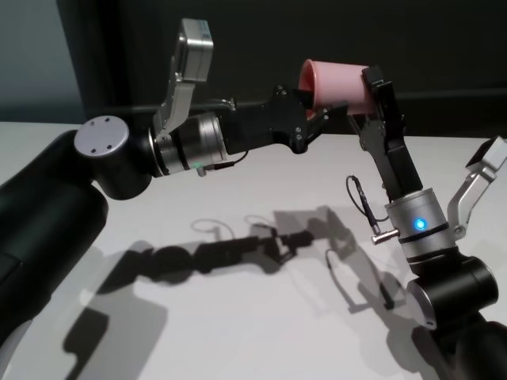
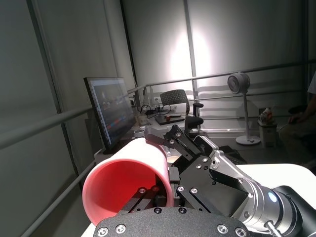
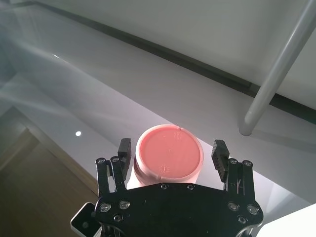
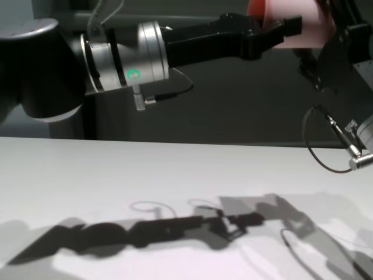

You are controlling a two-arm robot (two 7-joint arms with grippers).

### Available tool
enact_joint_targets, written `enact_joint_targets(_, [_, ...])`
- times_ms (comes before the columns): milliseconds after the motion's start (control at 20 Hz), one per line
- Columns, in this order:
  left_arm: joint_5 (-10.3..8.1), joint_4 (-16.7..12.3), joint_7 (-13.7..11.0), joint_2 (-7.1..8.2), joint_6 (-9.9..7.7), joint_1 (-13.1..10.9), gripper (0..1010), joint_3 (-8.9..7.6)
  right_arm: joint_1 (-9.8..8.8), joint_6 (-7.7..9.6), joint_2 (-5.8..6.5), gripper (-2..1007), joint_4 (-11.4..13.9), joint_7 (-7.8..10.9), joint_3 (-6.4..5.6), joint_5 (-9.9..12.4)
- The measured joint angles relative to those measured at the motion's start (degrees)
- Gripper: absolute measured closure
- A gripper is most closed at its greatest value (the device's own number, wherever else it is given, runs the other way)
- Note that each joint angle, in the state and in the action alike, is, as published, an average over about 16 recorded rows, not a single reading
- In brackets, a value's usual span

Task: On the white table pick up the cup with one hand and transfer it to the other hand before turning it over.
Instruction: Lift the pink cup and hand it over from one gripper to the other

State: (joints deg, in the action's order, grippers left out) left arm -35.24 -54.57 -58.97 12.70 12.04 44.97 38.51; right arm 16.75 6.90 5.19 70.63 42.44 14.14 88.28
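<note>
The pink cup (image 1: 337, 85) hangs on its side well above the white table (image 1: 238, 332). My left gripper (image 1: 305, 103) is shut on the cup's wall at the rim, one finger inside the mouth (image 2: 126, 182). From the other side, my right gripper (image 1: 363, 95) stands open around the cup's narrow base (image 3: 169, 158). Its fingertips (image 3: 124, 150) flank the base with small gaps on both sides. In the chest view the cup (image 4: 303, 29) sits at the top edge, between the left gripper (image 4: 268, 32) and the right gripper (image 4: 338, 35).
Both arms cast shadows on the bare tabletop (image 4: 116, 175) below. A loose cable (image 1: 356, 202) loops off the right wrist. Beyond the table, the left wrist view shows a monitor (image 2: 111, 111), a chair (image 2: 177, 101) and a standing fan (image 2: 239, 84).
</note>
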Motion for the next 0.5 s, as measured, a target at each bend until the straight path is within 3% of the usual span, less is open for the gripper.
enact_joint_targets(500, [0.0, 0.0, 0.0, 0.0, 0.0, 0.0, 962, 0.0, 0.11, -0.59, 0.62, 3, 0.03, 0.16, 1.04, 1.14])
